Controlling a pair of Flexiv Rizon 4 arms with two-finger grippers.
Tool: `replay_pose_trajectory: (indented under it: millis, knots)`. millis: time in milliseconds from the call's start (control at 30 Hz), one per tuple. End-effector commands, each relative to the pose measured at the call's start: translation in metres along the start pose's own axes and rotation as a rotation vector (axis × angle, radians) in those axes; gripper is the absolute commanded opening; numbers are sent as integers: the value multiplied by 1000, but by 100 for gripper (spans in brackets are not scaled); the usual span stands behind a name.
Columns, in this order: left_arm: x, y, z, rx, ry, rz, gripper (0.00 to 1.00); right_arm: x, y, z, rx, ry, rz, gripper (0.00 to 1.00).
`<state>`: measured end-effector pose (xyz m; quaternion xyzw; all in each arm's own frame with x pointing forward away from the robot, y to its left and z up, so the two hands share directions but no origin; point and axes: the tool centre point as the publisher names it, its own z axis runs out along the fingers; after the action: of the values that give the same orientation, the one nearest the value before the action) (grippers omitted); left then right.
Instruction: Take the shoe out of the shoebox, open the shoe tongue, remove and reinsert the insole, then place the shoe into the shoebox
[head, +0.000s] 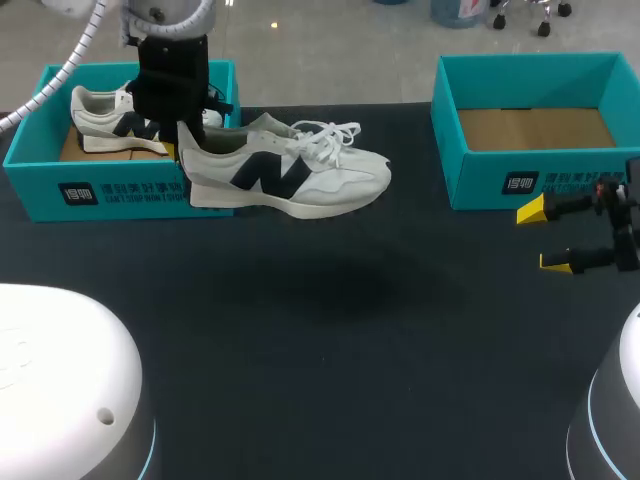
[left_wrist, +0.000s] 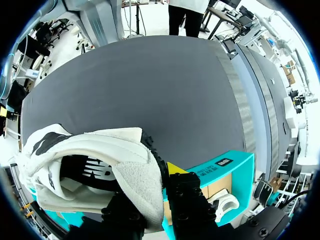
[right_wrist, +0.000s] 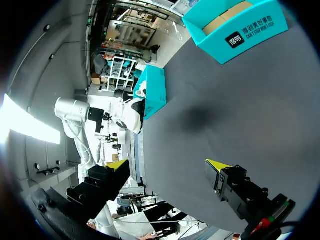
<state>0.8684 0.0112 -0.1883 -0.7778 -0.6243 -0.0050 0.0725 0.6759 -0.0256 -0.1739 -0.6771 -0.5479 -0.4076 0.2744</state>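
Right gripper spread, left gripper pinching one shoe, second shoe in left shoebox, right shoebox apart

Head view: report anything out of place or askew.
Only the shoe stands out: it hangs in the air beside the left shoebox, clamped at the heel by the left pincer, its shadow on the table below. That fits the task. A second shoe lies in that box; nothing looks spilled or damaged.
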Motion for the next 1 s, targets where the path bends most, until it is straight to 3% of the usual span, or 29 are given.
replay_pose_trajectory:
  millis: [33, 367, 600, 1000]
  knots:
    - [-1, 0, -1, -2, 2, -1, 0, 0, -1, 0, -2, -4, 1, 100]
    - [-1, 0, -1, -2, 2, -1, 0, 0, -1, 0, -2, -4, 1, 100]
    - [-17, -18, 9, 44, 4, -111, 0, 0, -1, 0, -2, -4, 1, 100]
    - [-36, -49, 2, 20, 8, -113, 0, 0, -1, 0, -2, -4, 1, 100]
